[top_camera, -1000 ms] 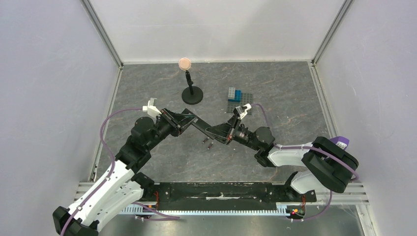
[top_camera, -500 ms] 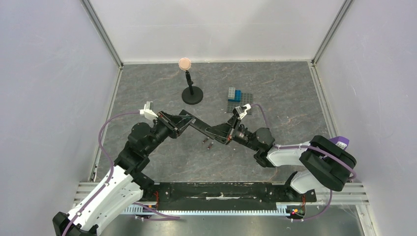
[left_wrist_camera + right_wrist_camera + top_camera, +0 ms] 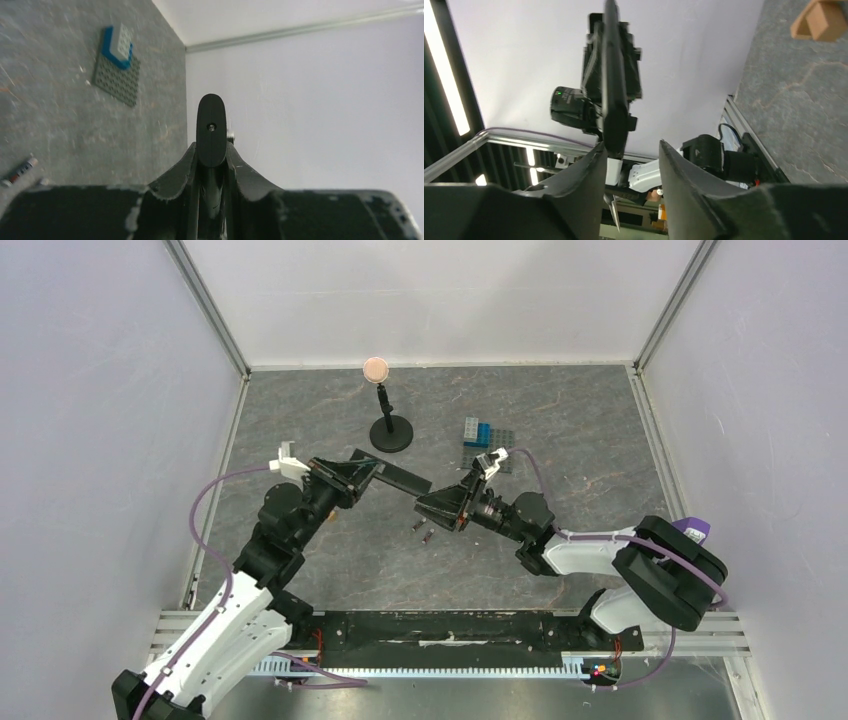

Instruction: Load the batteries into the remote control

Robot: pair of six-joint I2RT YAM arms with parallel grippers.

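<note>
While outstretched, left pincer [image 3: 350,472] round remote [image 3: 402,479].

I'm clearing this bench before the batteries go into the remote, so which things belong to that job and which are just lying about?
Belong to the job:
- remote control, gripped by the left gripper
- batteries, lying on the table
- right gripper, open

Just lying about:
- grey studded baseplate with bricks on it
- black stand with a round pinkish top
</note>
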